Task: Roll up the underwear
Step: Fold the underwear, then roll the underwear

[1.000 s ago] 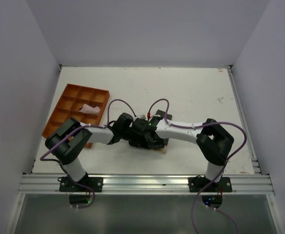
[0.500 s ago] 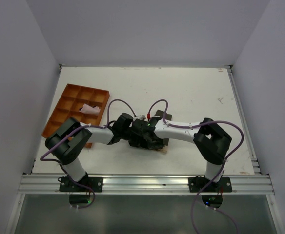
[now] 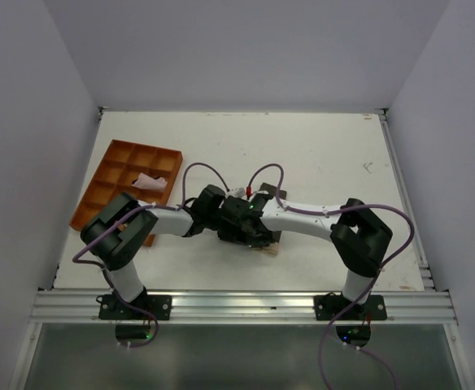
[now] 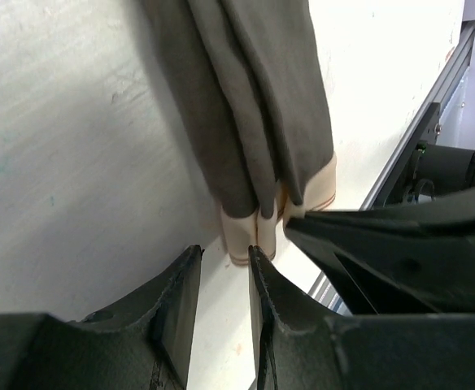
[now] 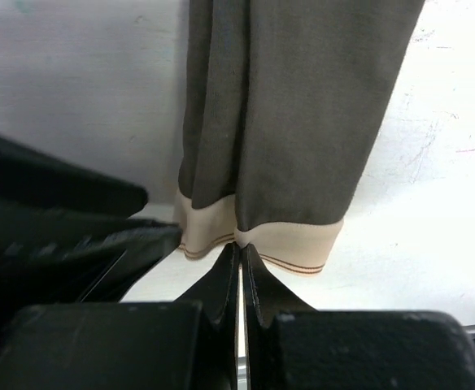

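Note:
The underwear (image 5: 294,106) lies as a long folded strip of dark brownish-grey cloth on the white table, its tan waistband (image 5: 302,240) at the near end. My right gripper (image 5: 239,246) is shut, its tips pinching the waistband's edge where the cloth puckers. In the left wrist view the underwear (image 4: 246,106) runs away from my left gripper (image 4: 221,253), which stands open just short of the waistband (image 4: 241,236) with nothing between its fingers. From above, both grippers crowd over the underwear (image 3: 268,247) and hide most of it.
An orange compartment tray (image 3: 111,175) sits at the left of the table with a small pale pink cloth (image 3: 150,181) in one cell. The right gripper's finger (image 4: 359,244) lies close beside the left gripper. The table's metal front rail (image 3: 237,305) runs along the near edge.
My right gripper has closed from partly open to shut on the waistband edge. Both arms shifted slightly; the left gripper's opening is unchanged.

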Controlling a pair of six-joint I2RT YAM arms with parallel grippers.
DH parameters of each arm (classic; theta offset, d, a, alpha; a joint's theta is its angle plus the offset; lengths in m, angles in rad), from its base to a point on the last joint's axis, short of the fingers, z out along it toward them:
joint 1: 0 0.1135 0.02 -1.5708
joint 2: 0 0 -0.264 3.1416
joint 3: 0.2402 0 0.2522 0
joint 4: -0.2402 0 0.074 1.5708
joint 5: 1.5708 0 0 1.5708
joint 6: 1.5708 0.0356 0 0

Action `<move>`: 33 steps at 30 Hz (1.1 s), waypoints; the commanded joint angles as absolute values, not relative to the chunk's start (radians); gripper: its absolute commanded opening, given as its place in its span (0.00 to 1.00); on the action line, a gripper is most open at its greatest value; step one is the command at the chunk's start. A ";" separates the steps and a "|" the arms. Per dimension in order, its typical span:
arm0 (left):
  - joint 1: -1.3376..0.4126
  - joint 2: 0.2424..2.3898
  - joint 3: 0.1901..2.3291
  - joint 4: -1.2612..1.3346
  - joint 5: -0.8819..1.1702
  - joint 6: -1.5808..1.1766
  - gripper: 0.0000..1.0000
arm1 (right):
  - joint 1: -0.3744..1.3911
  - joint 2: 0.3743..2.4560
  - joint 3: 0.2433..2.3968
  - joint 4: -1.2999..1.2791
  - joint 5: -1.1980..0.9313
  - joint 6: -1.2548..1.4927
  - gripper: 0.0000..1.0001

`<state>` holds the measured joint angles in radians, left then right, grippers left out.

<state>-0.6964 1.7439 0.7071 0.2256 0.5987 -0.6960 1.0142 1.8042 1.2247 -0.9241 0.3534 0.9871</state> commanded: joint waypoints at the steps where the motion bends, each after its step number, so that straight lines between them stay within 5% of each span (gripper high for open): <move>1: -0.701 1.772 0.753 0.252 0.588 -0.707 0.34 | 1.014 1.727 1.230 -0.904 0.371 0.989 0.00; 33: -0.724 1.807 0.727 0.235 0.565 -0.701 0.33 | 0.980 1.657 1.114 -0.646 0.295 0.974 0.00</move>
<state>-0.7044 1.7832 0.7353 0.2474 0.5983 -0.7216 0.9867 1.7203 1.1255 -0.7509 0.2920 0.9531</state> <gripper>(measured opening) 0.331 0.012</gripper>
